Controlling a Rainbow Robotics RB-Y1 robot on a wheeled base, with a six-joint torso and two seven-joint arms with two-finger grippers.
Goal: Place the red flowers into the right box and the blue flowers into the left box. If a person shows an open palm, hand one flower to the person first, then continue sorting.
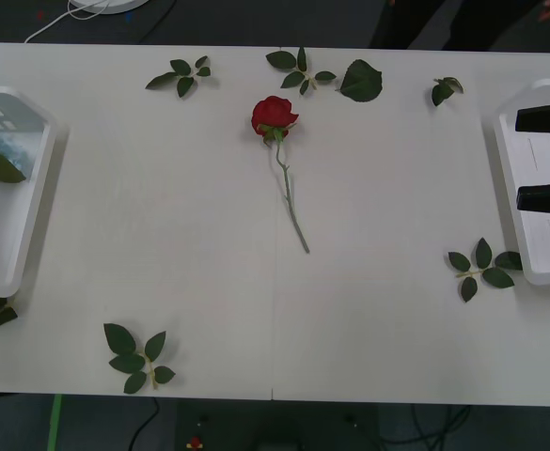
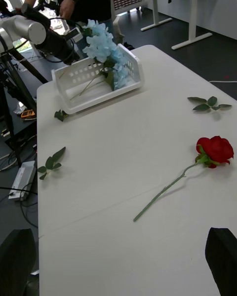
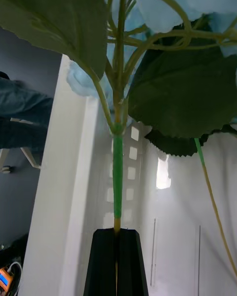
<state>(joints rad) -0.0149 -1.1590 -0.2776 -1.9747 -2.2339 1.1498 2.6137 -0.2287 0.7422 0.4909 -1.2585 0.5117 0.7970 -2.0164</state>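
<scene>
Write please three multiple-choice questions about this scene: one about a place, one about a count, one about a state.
1. Where does the red rose lie?
A. inside a white box
B. on the table, near its middle
C. on the floor

2. How many red roses lie on the table?
A. one
B. two
C. four

3. How do the jaws of the left gripper stand?
A. open and empty
B. shut on the rose
C. shut on a blue flower by its stem

Key: 1 B, bare tabletop surrounds it; 2 A, the front view shows a single bloom; 3 C, the green stem rises from between the closed jaws.
</scene>
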